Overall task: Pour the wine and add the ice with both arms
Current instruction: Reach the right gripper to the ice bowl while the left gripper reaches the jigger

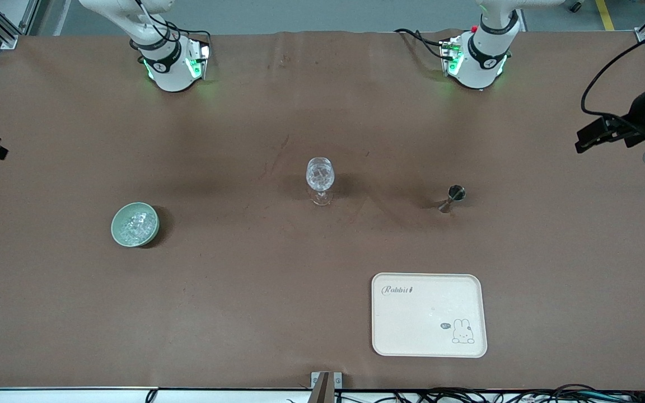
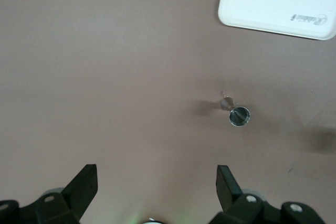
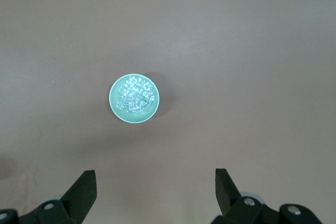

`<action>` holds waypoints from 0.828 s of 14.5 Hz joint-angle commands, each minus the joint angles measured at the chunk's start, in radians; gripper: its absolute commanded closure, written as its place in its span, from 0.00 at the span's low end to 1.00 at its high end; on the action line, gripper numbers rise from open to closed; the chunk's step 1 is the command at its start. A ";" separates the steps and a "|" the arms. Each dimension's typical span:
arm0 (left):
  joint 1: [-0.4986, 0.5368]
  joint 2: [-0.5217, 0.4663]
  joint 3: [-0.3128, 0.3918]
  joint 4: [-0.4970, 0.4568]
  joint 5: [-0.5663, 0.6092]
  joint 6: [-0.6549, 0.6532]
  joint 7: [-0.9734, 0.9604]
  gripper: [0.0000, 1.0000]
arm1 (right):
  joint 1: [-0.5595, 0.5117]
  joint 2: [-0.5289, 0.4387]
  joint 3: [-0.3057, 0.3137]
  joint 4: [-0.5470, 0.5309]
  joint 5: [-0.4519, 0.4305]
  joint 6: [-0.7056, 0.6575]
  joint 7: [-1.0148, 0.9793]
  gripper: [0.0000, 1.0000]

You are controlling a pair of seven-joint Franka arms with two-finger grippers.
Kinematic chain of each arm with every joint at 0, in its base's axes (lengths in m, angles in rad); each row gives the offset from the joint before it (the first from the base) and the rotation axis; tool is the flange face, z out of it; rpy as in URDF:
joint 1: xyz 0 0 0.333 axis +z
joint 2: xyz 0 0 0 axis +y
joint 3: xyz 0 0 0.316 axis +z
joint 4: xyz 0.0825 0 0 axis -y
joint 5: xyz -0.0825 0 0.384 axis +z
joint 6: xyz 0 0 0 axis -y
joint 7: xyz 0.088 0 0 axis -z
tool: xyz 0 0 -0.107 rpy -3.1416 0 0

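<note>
A clear wine glass (image 1: pixel 320 178) stands upright mid-table. A green bowl (image 1: pixel 116 228) holds several ice chunks (image 1: pixel 135 224) toward the right arm's end. A small metal jigger (image 1: pixel 453 196) stands toward the left arm's end. My left gripper (image 2: pixel 156 174) is open and empty, high over the table; its view shows the jigger (image 2: pixel 239 115) below. My right gripper (image 3: pixel 154 177) is open and empty, high over the table; its view shows the bowl (image 3: pixel 113 99) and the ice (image 3: pixel 135 96) below. Both grippers show at the edges of the front view, as do the arm bases (image 1: pixel 168 67) (image 1: pixel 476 61).
A cream tray (image 1: pixel 429 314) with a rabbit print lies nearer to the front camera than the jigger; it also shows in the left wrist view (image 2: pixel 278 3). The black-and-white device (image 1: pixel 630 126) at the right edge of the front view is my left gripper and its arm. Brown cloth covers the table.
</note>
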 commanded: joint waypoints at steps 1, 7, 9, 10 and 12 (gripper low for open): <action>0.053 0.062 -0.003 0.000 -0.080 -0.027 -0.133 0.00 | 0.001 -0.002 0.004 -0.129 0.000 0.103 -0.057 0.00; 0.160 0.232 -0.003 -0.003 -0.323 -0.002 -0.394 0.00 | 0.038 0.023 0.007 -0.363 0.021 0.361 -0.105 0.00; 0.205 0.310 -0.003 -0.003 -0.420 0.011 -0.418 0.00 | 0.038 0.043 0.014 -0.406 0.021 0.425 -0.105 0.00; 0.221 0.347 -0.003 -0.004 -0.466 0.021 -0.438 0.00 | 0.038 0.050 0.024 -0.439 0.021 0.480 -0.106 0.00; 0.231 0.421 -0.003 -0.006 -0.537 0.038 -0.474 0.01 | 0.036 0.067 0.041 -0.506 0.021 0.600 -0.106 0.00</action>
